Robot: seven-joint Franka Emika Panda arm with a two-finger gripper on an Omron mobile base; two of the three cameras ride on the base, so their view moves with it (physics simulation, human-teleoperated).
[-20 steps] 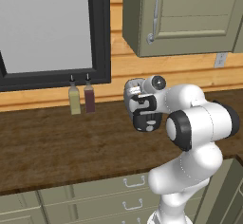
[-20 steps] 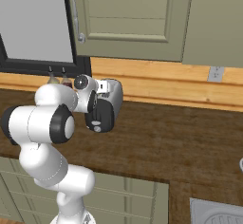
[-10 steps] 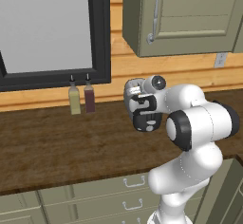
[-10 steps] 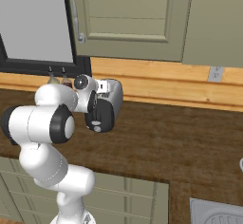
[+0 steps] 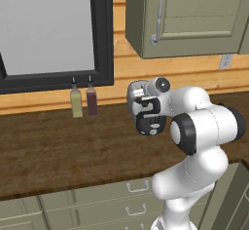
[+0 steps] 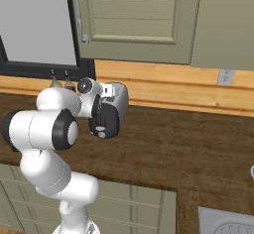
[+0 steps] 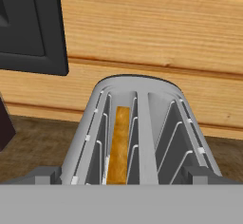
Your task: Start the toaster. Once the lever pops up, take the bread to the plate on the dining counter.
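toaster (image 7: 137, 133): silver-grey, rounded, two ribbed slots; set at the back edge of the worktop (image 5: 58, 146), against the wood plank wall (image 7: 156, 33). in the base views it is partly hidden behind the hand, its grey shell and dark near end seen (image 6: 120, 101).
bread (image 7: 118, 144): seen from the hand view as a thin golden-brown crust edge, sunk in the left slot; the right slot is seen bare.
gripper (image 7: 123, 178): jaws spread wide, nothing held; dark finger tips (image 7: 45, 174) seen at either side of the toaster's near end, one low left, one low right.
arm: white, dark joints; elbow folded back, forearm reaching level toward the wall, the hand (image 5: 146, 114) pointed at the toaster from its near end.
left base view: two small bottles, one yellowish (image 5: 76, 102) and one dark red (image 5: 91, 100), shown at the worktop's back edge, left of the toaster, under a black-framed window (image 5: 99, 34).
right base view: a wall socket (image 6: 225, 77) shown on the planks, well right of the toaster.
worktop: dark brown wood grain, grey-green drawers (image 5: 97, 200) below.
cabinet (image 5: 189, 14): grey-green, panelled door, metal handle, above the toaster.
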